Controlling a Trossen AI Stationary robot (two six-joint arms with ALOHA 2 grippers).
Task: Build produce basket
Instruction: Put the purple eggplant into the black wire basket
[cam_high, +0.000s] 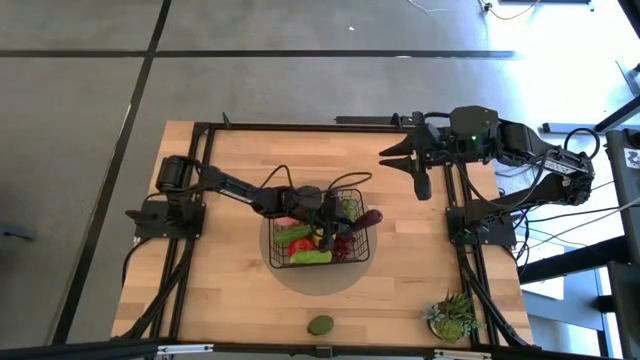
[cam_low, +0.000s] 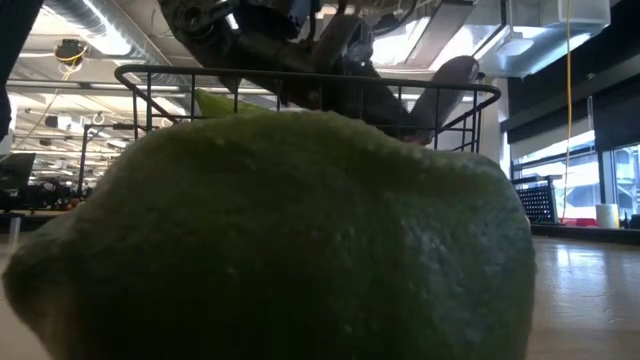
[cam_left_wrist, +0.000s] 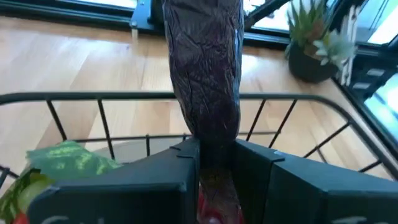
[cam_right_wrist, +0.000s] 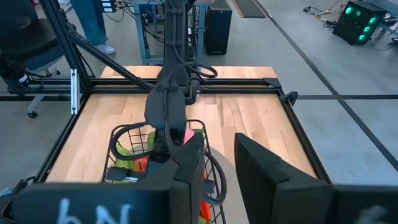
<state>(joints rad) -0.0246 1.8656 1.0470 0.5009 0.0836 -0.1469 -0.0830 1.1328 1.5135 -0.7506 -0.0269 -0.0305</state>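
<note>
The black wire basket (cam_high: 362, 250) stands mid-table and holds a red tomato (cam_high: 284, 236), a cucumber (cam_high: 311, 257) and other produce. My left gripper (cam_high: 343, 219) hangs over the basket's right part, shut on the purple eggplant (cam_high: 369, 216). The eggplant sticks out over the basket's right rim (cam_left_wrist: 93, 97). It also shows in the low view (cam_low: 452, 82), rising above the rim. My right gripper (cam_high: 421, 182) is open and empty at the far right, clear of the basket. A green lime (cam_high: 320, 325) lies on the table near the front edge. My left gripper pinches the eggplant's near end (cam_left_wrist: 214, 146) between its two fingers (cam_left_wrist: 180, 165), coming from the table's left and lying along it. The eggplant's long body points away past the basket rim, its free end raised. I cannot tell whether it touches the rim.
A spiky green potted plant (cam_high: 453, 316) stands at the near right corner. The lime (cam_low: 270, 240) fills most of the low view. Black frame rails (cam_high: 190, 190) run along the table's sides. Bare wood lies left and right of the basket.
</note>
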